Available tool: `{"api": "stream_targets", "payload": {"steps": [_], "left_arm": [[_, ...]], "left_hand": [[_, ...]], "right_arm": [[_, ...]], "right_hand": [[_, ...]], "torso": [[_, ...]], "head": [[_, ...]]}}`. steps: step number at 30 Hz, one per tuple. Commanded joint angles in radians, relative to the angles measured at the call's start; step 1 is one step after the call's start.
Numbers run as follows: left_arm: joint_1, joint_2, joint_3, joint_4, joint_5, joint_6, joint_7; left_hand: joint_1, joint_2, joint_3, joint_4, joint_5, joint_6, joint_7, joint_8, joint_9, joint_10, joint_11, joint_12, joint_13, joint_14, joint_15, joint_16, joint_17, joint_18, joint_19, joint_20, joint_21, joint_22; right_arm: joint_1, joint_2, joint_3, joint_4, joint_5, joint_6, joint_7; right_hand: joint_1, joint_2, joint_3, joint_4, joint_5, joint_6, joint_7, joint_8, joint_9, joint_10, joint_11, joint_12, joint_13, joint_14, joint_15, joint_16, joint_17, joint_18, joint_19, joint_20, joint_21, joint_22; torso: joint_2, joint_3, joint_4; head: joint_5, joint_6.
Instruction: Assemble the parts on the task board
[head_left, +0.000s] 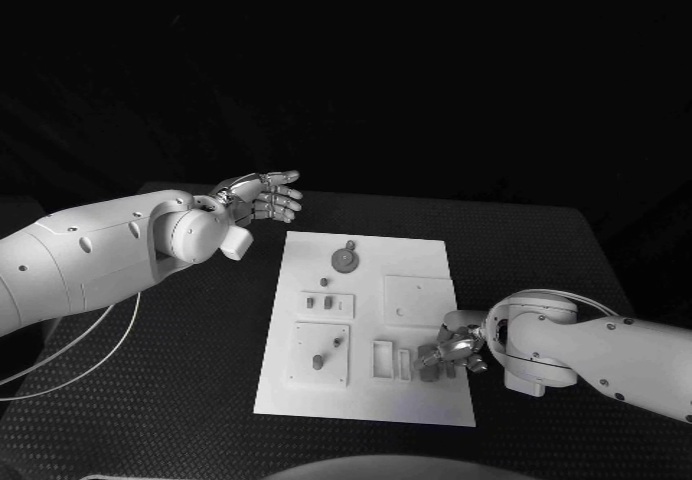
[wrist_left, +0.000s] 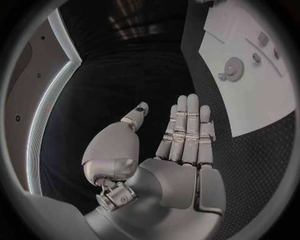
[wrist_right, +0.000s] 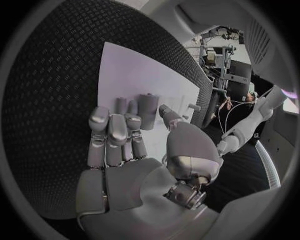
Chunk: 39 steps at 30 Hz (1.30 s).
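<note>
The right hand (head_left: 447, 355) reaches for a grey block on the task board (head_left: 418, 250), apparently ready to grip it, while the left hand (head_left: 263, 196) hovers open, holding nothing.

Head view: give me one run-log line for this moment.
left hand: open, raised beyond board's far-left corner | right hand: at task board near-right edge, grasp unclear | round part: on board

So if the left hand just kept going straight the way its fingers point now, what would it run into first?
Probably nothing close. The left hand is held open beyond the task board's far left corner, its fingers pointing across the black table past the board's far edge. The way looks free, though depth is hard to judge.
</note>
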Motion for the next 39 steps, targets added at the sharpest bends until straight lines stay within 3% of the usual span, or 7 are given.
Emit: {"api": "stream_targets", "payload": {"steps": [1, 19, 20, 21, 22, 26, 39], "left_arm": [[0.000, 0.000, 0.001, 0.003, -0.004, 0.016, 0.009], [0.001, -0.004, 0.000, 0.005, -0.005, 0.018, 0.006], [0.001, -0.004, 0.000, 0.005, -0.005, 0.018, 0.005], [0.001, -0.004, 0.000, 0.005, -0.006, 0.018, 0.005], [0.001, -0.005, 0.000, 0.006, -0.006, 0.018, 0.005], [0.001, -0.005, 0.000, 0.005, -0.006, 0.017, 0.005], [0.001, -0.005, 0.000, 0.005, -0.007, 0.019, 0.003]], "left_hand": [[-0.006, -0.004, 0.002, 0.006, 0.000, 0.007, 0.002, -0.006, -0.001, -0.005, 0.000, 0.004, 0.001, -0.005, 0.001, -0.003, 0.002, 0.009, 0.004, -0.001, -0.007, 0.017], [-0.008, -0.004, 0.001, 0.009, 0.000, 0.007, 0.002, -0.006, -0.001, -0.005, 0.000, 0.004, 0.000, -0.005, 0.001, -0.004, 0.002, 0.009, 0.004, -0.001, -0.007, 0.017], [-0.008, -0.004, 0.001, 0.009, 0.000, 0.007, 0.002, -0.006, -0.001, -0.005, 0.000, 0.004, 0.000, -0.005, 0.001, -0.004, 0.002, 0.009, 0.004, -0.001, -0.007, 0.017], [-0.008, -0.004, 0.001, 0.009, 0.000, 0.007, 0.002, -0.006, -0.001, -0.005, 0.000, 0.004, 0.000, -0.005, 0.001, -0.004, 0.002, 0.009, 0.004, -0.001, -0.007, 0.017], [-0.008, -0.004, 0.001, 0.009, 0.000, 0.007, 0.002, -0.006, -0.001, -0.005, 0.000, 0.004, 0.000, -0.005, 0.001, -0.004, 0.002, 0.009, 0.004, -0.001, -0.007, 0.017], [-0.008, -0.004, 0.001, 0.009, 0.000, 0.007, 0.002, -0.006, -0.001, -0.005, 0.000, 0.005, 0.000, -0.005, 0.001, -0.004, 0.002, 0.009, 0.004, -0.001, -0.007, 0.017], [-0.007, -0.005, 0.001, 0.010, 0.000, 0.007, 0.002, -0.006, -0.001, -0.005, 0.000, 0.005, 0.000, -0.005, 0.000, -0.003, 0.002, 0.010, 0.004, -0.001, -0.007, 0.017]], "right_arm": [[-0.012, 0.014, -0.005, -0.009, -0.045, -0.020, -0.021], [-0.013, 0.028, -0.007, -0.005, -0.031, -0.060, -0.028], [-0.013, 0.027, -0.007, -0.003, -0.026, -0.063, -0.028], [-0.013, 0.027, -0.007, -0.001, -0.018, -0.067, -0.027], [-0.013, 0.026, -0.007, 0.001, -0.012, -0.071, -0.026], [-0.013, 0.026, -0.007, 0.010, 0.008, -0.087, -0.023], [-0.010, 0.005, -0.006, 0.037, 0.044, -0.119, -0.009]], "right_hand": [[0.001, 0.008, -0.006, -0.002, 0.001, -0.009, 0.000, -0.009, -0.008, -0.003, 0.003, -0.006, 0.002, 0.001, 0.003, -0.007, 0.002, 0.070, -0.005, -0.003, 0.003, 0.001], [0.066, 0.063, 0.063, -0.089, 0.064, 0.022, -0.001, -0.017, -0.023, 0.013, 0.002, -0.010, 0.001, 0.019, 0.004, -0.013, 0.020, 0.070, 0.004, 0.012, 0.016, -0.008], [0.076, 0.054, 0.103, -0.088, 0.052, 0.025, -0.001, -0.018, -0.025, 0.015, 0.002, -0.011, 0.001, 0.021, 0.004, -0.015, 0.022, 0.070, 0.006, 0.014, 0.016, -0.011], [0.084, 0.030, 0.199, -0.059, -0.031, 0.030, -0.003, -0.020, -0.028, 0.017, 0.003, -0.014, 0.000, 0.023, 0.004, -0.018, 0.024, 0.068, 0.010, 0.015, 0.014, -0.017], [0.129, -0.116, 0.462, 0.015, -0.173, 0.032, -0.005, -0.023, -0.030, 0.023, 0.006, -0.017, -0.001, 0.026, 0.002, -0.022, 0.025, 0.068, 0.019, 0.013, 0.010, -0.028], [0.098, -0.092, 0.530, -0.005, -0.132, 0.035, 0.002, -0.020, -0.027, 0.027, 0.005, -0.013, 0.003, 0.034, 0.008, -0.022, 0.031, 0.070, 0.030, 0.023, 0.034, -0.023], [0.050, -0.098, 0.553, -0.037, -0.098, 0.038, 0.002, -0.018, -0.024, 0.031, 0.005, -0.015, 0.003, 0.038, 0.008, -0.029, 0.036, 0.070, 0.030, 0.029, 0.043, -0.029]], "torso": [[-0.001, -0.0003, 0.0002], [-0.001, -0.0012, -0.0002], [-0.001, -0.0009, 0.0000], [-0.001, -0.0007, 0.0000], [-0.001, -0.0007, 0.0000], [-0.001, -0.0001, -0.0005], [-0.001, 0.0004, -0.0009]], "head": [[0.001, -0.003], [0.003, -0.007], [0.003, -0.007], [0.003, -0.007], [0.003, -0.007], [0.004, -0.007], [0.003, -0.005]]}}
